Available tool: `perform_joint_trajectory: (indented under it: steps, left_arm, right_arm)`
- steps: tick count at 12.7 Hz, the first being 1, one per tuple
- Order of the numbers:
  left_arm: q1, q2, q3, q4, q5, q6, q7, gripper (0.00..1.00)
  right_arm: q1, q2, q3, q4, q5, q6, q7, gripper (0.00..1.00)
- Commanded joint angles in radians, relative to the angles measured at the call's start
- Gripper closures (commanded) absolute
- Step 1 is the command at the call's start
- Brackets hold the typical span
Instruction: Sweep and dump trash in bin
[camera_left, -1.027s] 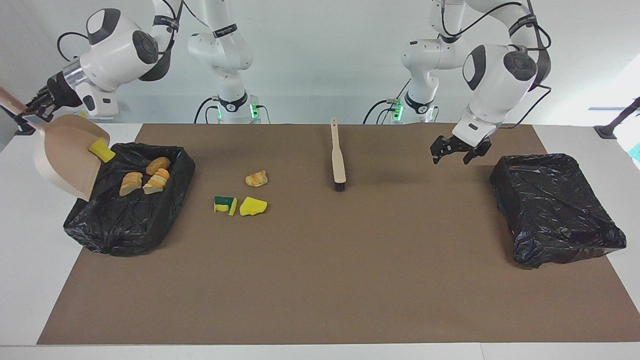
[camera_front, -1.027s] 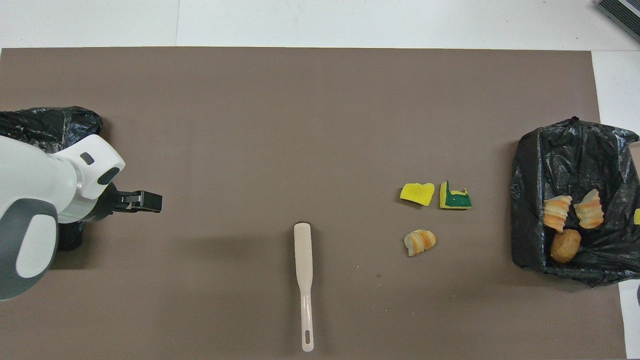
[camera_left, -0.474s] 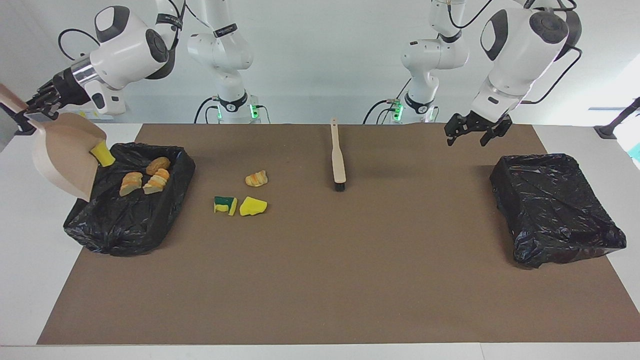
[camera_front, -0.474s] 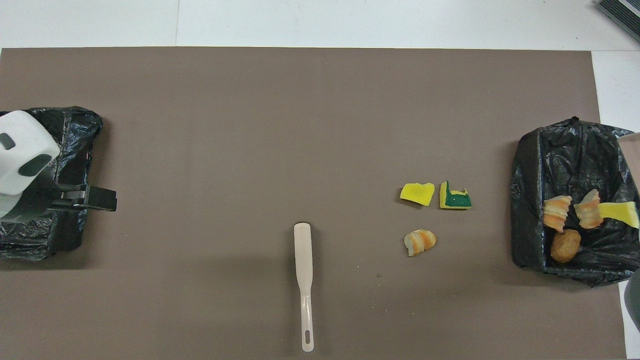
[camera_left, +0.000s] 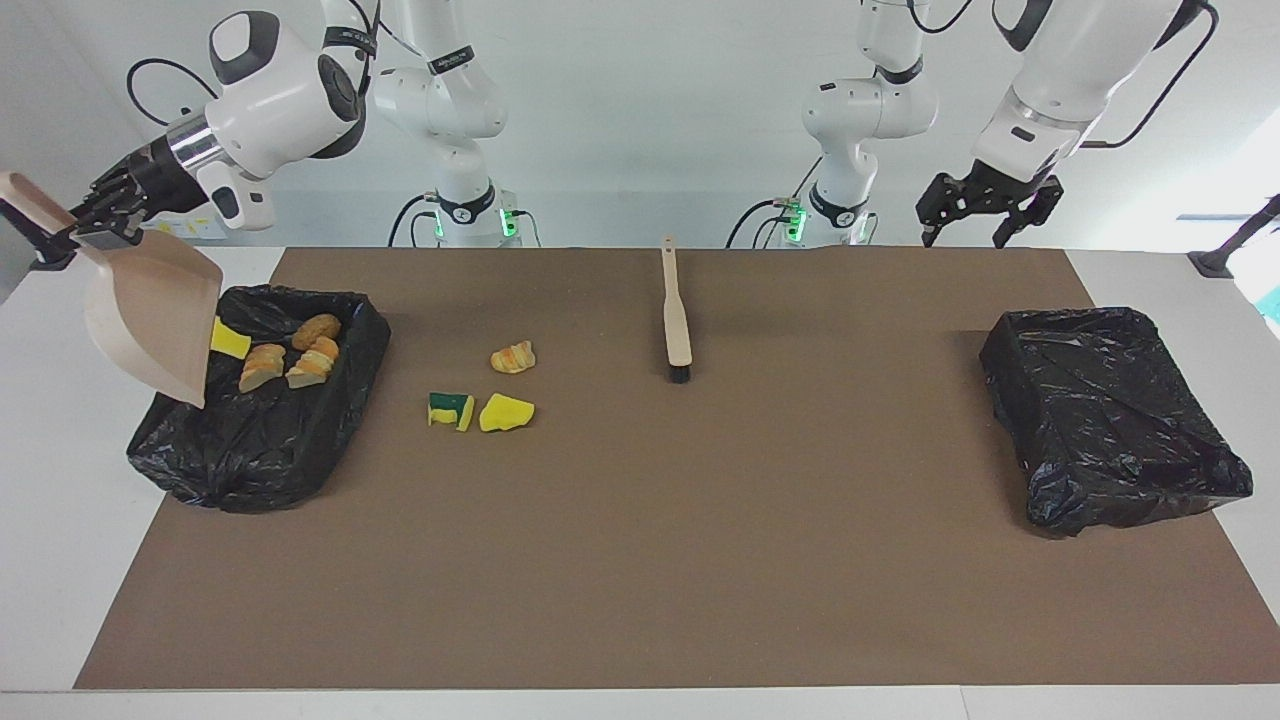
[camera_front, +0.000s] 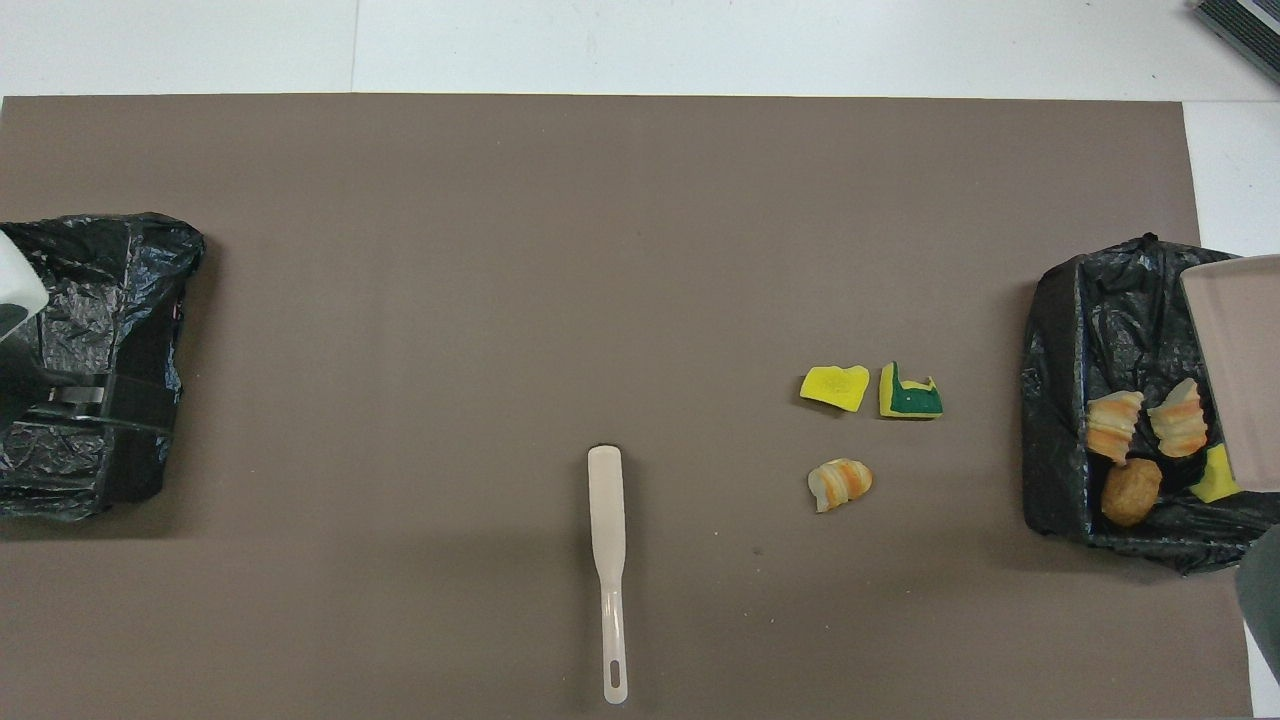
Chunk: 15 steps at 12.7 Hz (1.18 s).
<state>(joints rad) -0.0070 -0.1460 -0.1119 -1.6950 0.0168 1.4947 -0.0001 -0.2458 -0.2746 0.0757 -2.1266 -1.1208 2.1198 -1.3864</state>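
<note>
My right gripper (camera_left: 95, 215) is shut on the handle of the beige dustpan (camera_left: 150, 315), which hangs tilted, mouth down, over the black-lined bin (camera_left: 260, 450) at the right arm's end. In that bin lie a yellow sponge chunk (camera_left: 230, 340) and three bread-like pieces (camera_left: 290, 360). On the mat beside the bin lie a bread-like piece (camera_left: 513, 357), a green-and-yellow sponge (camera_left: 450, 409) and a yellow sponge chunk (camera_left: 506, 412). My left gripper (camera_left: 985, 220) is open, empty and raised high at the left arm's end.
The beige brush (camera_left: 677, 310) lies on the brown mat mid-table, bristles away from the robots. A second black-lined bin (camera_left: 1110, 420) stands at the left arm's end. In the overhead view the dustpan (camera_front: 1240, 370) covers part of the first bin (camera_front: 1060, 400).
The yellow sponge chunk slid off the dustpan into the bin. The dustpan shifted over the bin. My left gripper rose and drew back over the bin at its own end.
</note>
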Motion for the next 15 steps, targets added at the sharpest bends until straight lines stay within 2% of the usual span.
perform_joint_trajectory:
  steps: [1,3,6,9,11,13,15]
  left_arm:
    - [0.021,0.022,-0.003,0.029,0.015,0.034,0.017,0.00]
    - [0.038,0.010,0.001,0.022,0.011,0.025,0.015,0.00]
    - [0.045,0.009,0.001,0.023,-0.017,0.042,0.014,0.00]
    - [0.048,0.006,0.012,0.028,-0.021,0.065,0.020,0.00]
    - [0.076,-0.024,0.028,0.008,-0.081,0.062,0.025,0.01]
    - [0.076,-0.021,0.026,0.012,-0.083,0.065,0.025,0.00]
    - [0.076,-0.020,0.026,0.014,-0.081,0.062,0.029,0.00]
  right_arm:
    - [-0.003,0.009,0.010,0.028,0.204,-0.034,-0.031,1.00]
    - [-0.007,0.026,0.009,0.040,0.458,-0.043,-0.022,1.00]
    - [-0.001,0.031,0.010,0.042,0.599,-0.087,0.117,1.00]
    - [0.098,0.040,0.013,0.042,0.651,-0.168,0.481,1.00]
    - [0.144,0.067,0.013,0.059,0.755,-0.216,0.686,1.00]
    - [0.186,0.124,0.019,0.134,0.881,-0.286,0.861,1.00]
    - [0.264,0.196,0.021,0.216,0.914,-0.365,1.068,1.00]
